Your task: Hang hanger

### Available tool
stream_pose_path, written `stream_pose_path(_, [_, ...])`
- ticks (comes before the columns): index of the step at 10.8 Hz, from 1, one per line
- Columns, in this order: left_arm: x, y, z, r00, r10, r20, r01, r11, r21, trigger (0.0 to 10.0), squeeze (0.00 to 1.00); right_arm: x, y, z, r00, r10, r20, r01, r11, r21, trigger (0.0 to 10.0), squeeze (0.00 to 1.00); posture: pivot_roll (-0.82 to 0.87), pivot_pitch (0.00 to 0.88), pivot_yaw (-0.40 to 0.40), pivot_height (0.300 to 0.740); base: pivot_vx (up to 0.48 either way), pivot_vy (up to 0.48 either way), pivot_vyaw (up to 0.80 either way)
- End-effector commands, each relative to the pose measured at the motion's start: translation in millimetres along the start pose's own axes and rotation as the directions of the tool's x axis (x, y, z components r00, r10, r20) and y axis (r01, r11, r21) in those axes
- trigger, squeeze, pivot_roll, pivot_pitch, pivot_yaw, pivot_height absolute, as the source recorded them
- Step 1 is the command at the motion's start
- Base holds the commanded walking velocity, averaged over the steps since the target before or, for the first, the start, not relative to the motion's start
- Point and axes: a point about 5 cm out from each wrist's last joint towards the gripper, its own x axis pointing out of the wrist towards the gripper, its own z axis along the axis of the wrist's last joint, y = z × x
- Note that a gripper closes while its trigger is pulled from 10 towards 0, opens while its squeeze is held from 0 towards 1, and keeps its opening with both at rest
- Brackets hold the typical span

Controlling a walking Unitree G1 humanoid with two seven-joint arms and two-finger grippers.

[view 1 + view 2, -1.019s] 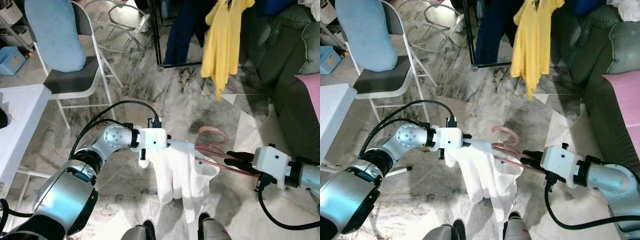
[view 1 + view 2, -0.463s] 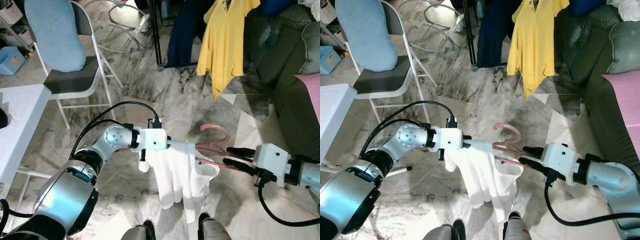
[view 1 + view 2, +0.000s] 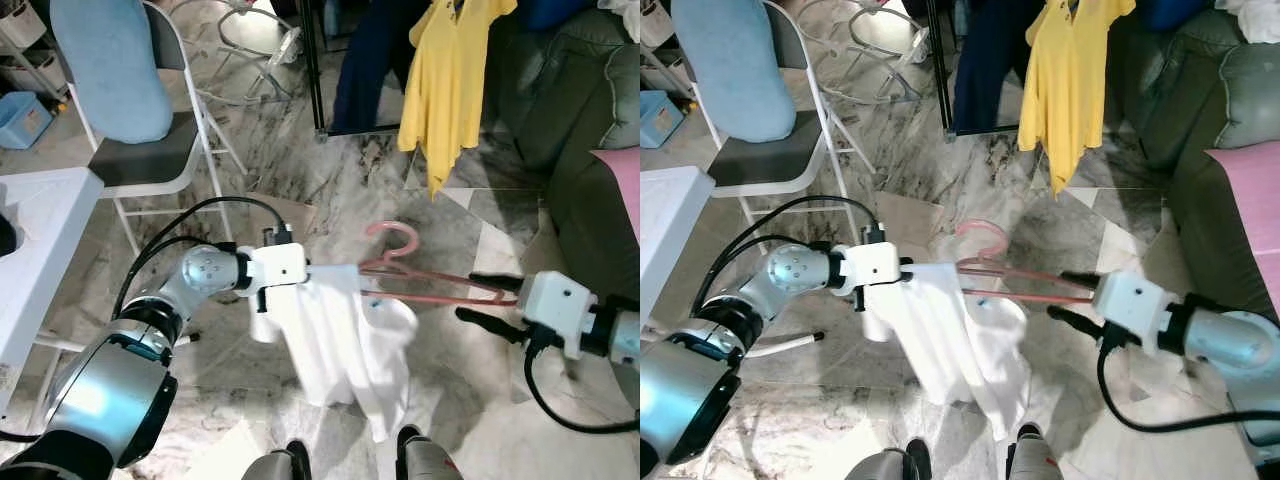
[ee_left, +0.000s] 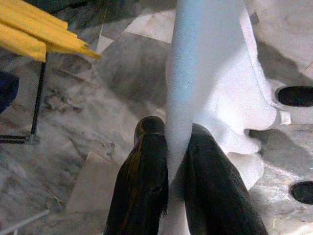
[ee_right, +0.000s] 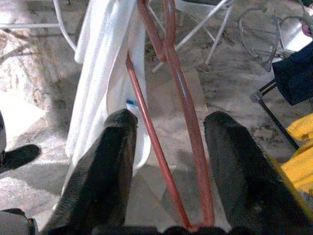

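Our left gripper [image 3: 312, 272] pinches the white shirt [image 3: 345, 340] on the pink hanger [image 3: 420, 285], which lies sideways mid-frame, its far end between our right gripper's [image 3: 483, 297] wide-open fingers.

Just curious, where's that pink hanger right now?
The pink hanger is mid-air between both claws, above the marble floor, with the white shirt draped on its left end.

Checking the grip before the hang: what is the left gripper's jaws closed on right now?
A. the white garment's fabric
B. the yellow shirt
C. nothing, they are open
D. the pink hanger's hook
A: in the left wrist view the left gripper has its jaws pinched on a fold of the white garment, while the pink hanger sits between the open jaws of the right gripper.
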Motion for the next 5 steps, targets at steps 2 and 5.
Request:
stream_pose_path(2, [-12.5, 7.4, -13, 0.991, 0.126, -0.049, -0.127, 0.992, -0.011, 0.0, 0.0, -1.5, -13.6, 4, 0.993, -0.121, 0.016, 0.12, 0.992, 0.042, 10.0, 1.0, -0.24, 0.211, 0.178, 0.74, 0.0, 0.0, 0.0])
stream_pose_path(5, [-24.8, 37.1, -5, 0.948, 0.318, -0.03, -0.319, 0.948, -0.014, 0.0, 0.0, 15.3, -6.8, 2, 0.951, -0.309, 0.033, 0.302, 0.945, 0.126, 10.0, 1.0, -0.23, 0.215, 0.179, 0.74, 0.0, 0.0, 0.0])
